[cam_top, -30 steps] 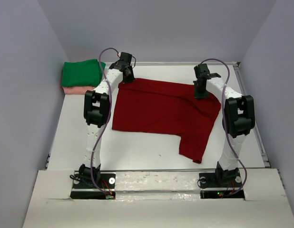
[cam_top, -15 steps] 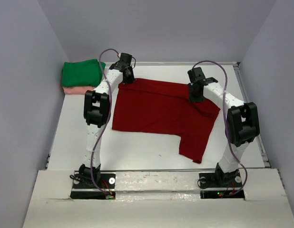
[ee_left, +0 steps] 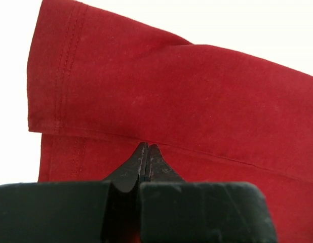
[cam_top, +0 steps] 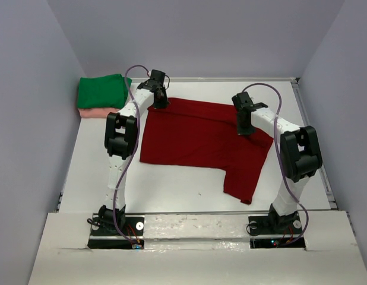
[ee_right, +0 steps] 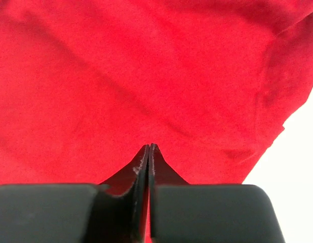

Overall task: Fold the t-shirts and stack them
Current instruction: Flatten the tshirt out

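The dark red t-shirt [cam_top: 201, 133] lies spread on the white table, one part hanging toward the front right. My left gripper [cam_top: 161, 102] is at its far left corner. In the left wrist view its jaws are pressed together, tips [ee_left: 148, 146] on a folded edge of the red cloth [ee_left: 187, 91]. My right gripper [cam_top: 244, 129] is on the shirt's far right part. Its jaws are shut too, tips [ee_right: 150, 146] nipping the red fabric [ee_right: 146, 76]. The green t-shirt [cam_top: 101, 91] sits folded on the folded pink t-shirt [cam_top: 91, 112] at the back left.
Grey walls close the table on the left, back and right. A metal rail [cam_top: 317, 142] runs along the table's right edge. The folded stack sits against the left wall, just left of my left arm [cam_top: 121, 133].
The right gripper moved toward the front over the shirt, opened briefly and shut again on the cloth. The left gripper stayed at its corner.
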